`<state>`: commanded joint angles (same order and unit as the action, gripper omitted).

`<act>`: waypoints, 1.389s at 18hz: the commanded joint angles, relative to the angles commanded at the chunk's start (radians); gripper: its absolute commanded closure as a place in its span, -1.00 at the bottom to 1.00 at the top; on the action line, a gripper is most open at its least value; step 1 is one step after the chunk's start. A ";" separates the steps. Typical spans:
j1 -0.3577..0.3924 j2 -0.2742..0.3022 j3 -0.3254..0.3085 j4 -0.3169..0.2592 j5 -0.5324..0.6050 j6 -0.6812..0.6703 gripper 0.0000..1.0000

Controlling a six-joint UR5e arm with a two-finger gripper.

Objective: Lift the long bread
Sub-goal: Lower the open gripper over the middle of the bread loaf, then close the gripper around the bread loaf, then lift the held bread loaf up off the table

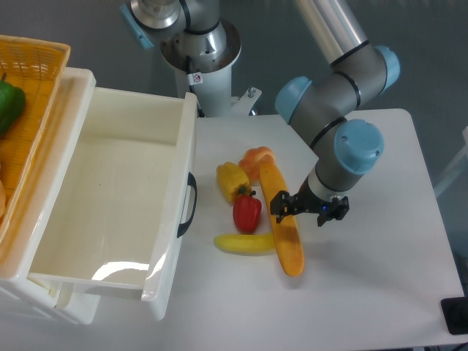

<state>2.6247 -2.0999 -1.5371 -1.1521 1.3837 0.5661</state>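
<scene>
A white drawer (pixel 110 197) stands open at nine o'clock; yellow pepper (pixel 232 180), red pepper (pixel 247 212), banana (pixel 243 243) cluster centrally.

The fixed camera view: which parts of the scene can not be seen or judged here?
- Black two-finger gripper: whether its fingers touch the long glossy orange-yellow bread is too small to tell.
- Small round orange bun: partly covered by the bread's far end.
- Woven orange basket and the green pepper inside it: cut off by the left edge.
- Open white plastic drawer: the near corner is lost in glare.
</scene>
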 joint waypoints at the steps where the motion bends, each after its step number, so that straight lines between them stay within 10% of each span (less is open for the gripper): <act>1: -0.003 -0.011 0.003 0.008 0.002 0.000 -1.00; 10: -0.017 -0.035 0.008 0.026 0.006 0.008 -1.00; 20: -0.023 -0.054 0.031 0.026 0.034 0.040 0.61; 25: -0.026 -0.051 0.054 0.023 0.092 0.156 0.68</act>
<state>2.5986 -2.1507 -1.4834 -1.1290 1.4757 0.7222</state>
